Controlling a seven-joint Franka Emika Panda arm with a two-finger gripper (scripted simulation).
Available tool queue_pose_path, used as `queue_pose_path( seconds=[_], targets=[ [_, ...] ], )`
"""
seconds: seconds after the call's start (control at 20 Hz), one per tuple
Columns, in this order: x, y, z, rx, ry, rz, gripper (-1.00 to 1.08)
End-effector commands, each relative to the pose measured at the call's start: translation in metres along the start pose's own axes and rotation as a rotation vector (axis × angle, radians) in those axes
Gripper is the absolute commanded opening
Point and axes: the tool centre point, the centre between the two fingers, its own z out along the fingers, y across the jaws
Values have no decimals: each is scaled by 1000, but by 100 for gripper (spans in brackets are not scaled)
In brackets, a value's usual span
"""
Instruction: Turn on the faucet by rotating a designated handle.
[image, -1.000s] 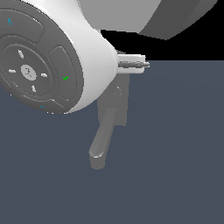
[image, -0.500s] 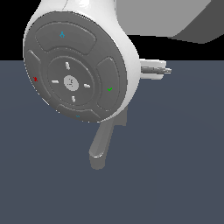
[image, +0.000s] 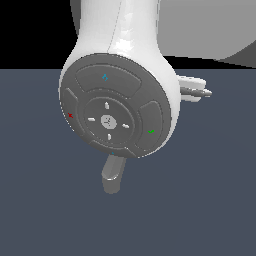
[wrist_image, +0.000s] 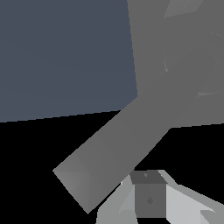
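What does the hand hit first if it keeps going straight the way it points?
Probably the handle: in the wrist view the grey bar lies just ahead of the hand. Depth is unclear, so contact isn't certain.

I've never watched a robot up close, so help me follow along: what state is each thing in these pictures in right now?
Faucet: mostly hidden behind the robot arm in the exterior view; no water visible.
Spout: only its rounded end shows, below the arm.
Handle: flat grey bar sticking out from the hub, close to the gripper; contact not clear.
Gripper: only partly visible; open or shut can't be told.
Robot arm: its round end fills the exterior view.
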Motion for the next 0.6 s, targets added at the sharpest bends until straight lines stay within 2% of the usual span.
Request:
queue_pose_path(
  seconds=[0.0,0.55],
  targets=[
    [-3,4,5,-102,-18,-65,-100],
    [15,-24,12,-107,-13,-85,-100]
  ],
)
